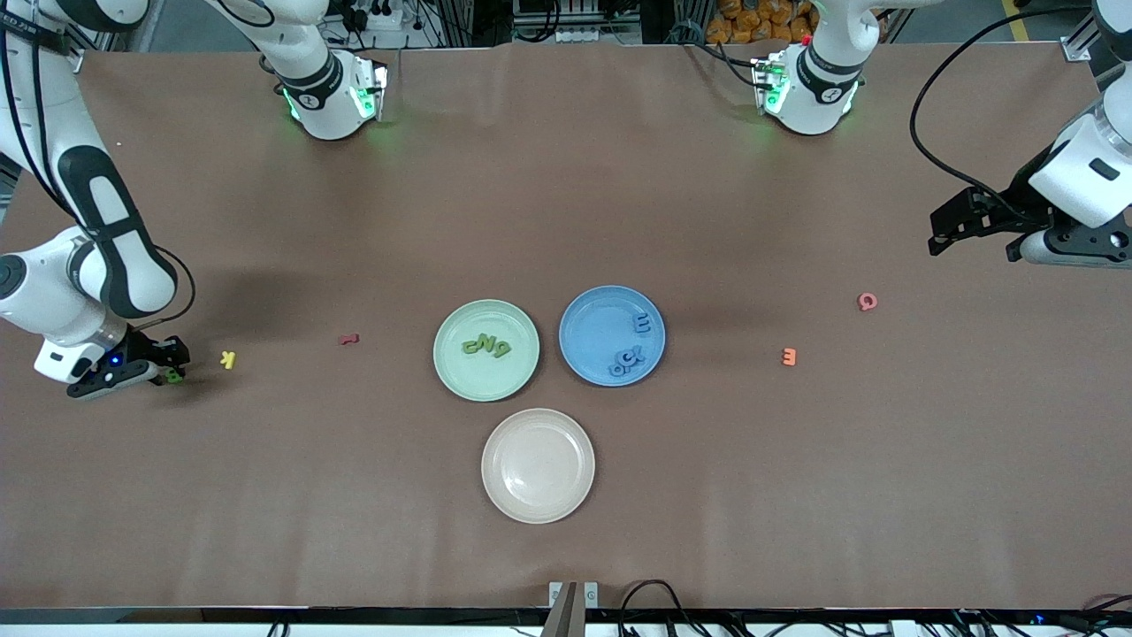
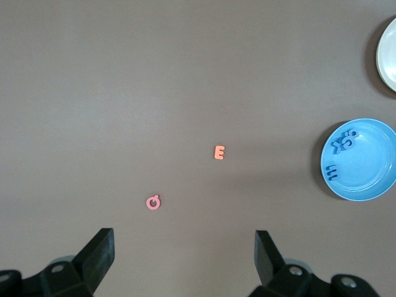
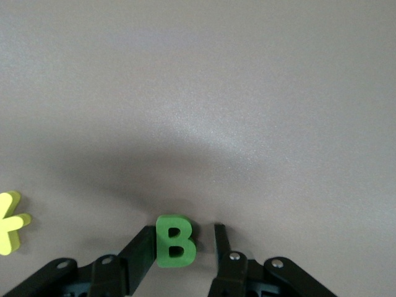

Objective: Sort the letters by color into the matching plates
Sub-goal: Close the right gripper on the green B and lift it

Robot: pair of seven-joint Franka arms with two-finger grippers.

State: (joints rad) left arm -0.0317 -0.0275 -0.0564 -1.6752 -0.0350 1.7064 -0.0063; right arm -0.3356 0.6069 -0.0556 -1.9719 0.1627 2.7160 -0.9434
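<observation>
The right end effector (image 3: pixel 184 238) is down on the table, its fingers straddling the green B (image 3: pixel 175 241) but not yet clamped; next, grip, lift, carry to the green plate (image 1: pixel 451 372), while the left end effector (image 2: pixel 184 247) waits open.

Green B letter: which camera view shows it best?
The right wrist view: the green B sits large between the right hand's fingers. The front view shows only a green speck there; the left wrist view misses it.
</observation>
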